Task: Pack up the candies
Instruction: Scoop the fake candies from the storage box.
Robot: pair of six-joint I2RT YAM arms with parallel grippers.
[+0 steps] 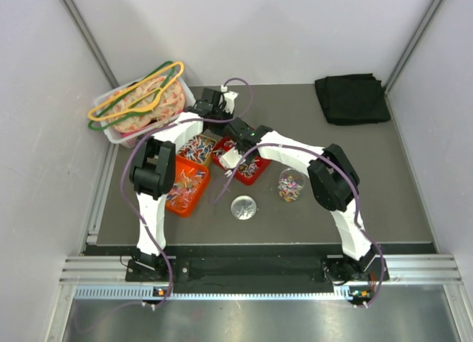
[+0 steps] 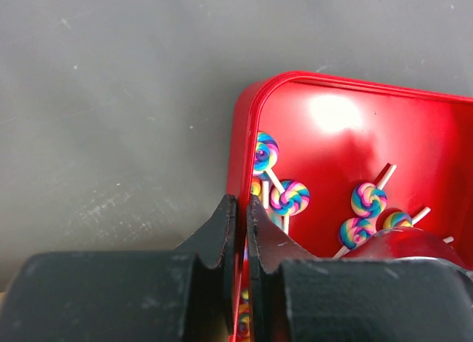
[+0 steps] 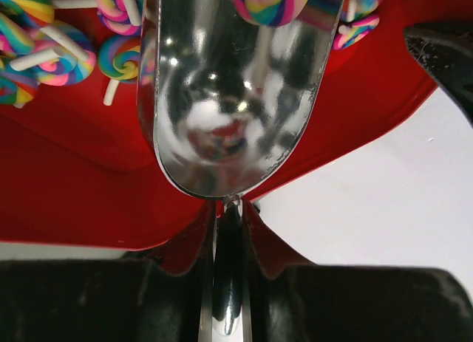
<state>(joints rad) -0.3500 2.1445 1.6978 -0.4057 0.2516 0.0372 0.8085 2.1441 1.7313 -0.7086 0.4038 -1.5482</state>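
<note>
— A dark table (image 1: 369, 202) between white walls, two arms bent over trays. Where are the candies (image 2: 290, 198)?
— Swirl lollipops on sticks lie in the red tray (image 2: 347, 135). More lie in the orange tray (image 1: 185, 190) to its left, and a clear cup (image 1: 292, 185) to its right holds some. A round lid (image 1: 244, 207) lies near the cup, apart from it.
— The left gripper (image 2: 242, 205)?
— Clamped on the red tray's rim by a corner, with the wall pinched between the fingers.
— The right gripper (image 3: 229, 209)?
— Closed tight on the handle of a metal scoop (image 3: 236, 98). Its bowl lies in the red tray among the candies, a few of them at its far end.
— And at the back?
— A clear bin (image 1: 114, 133) of pink-orange items and coloured hangers far left, and a folded black cloth (image 1: 352, 98) far right.
</note>
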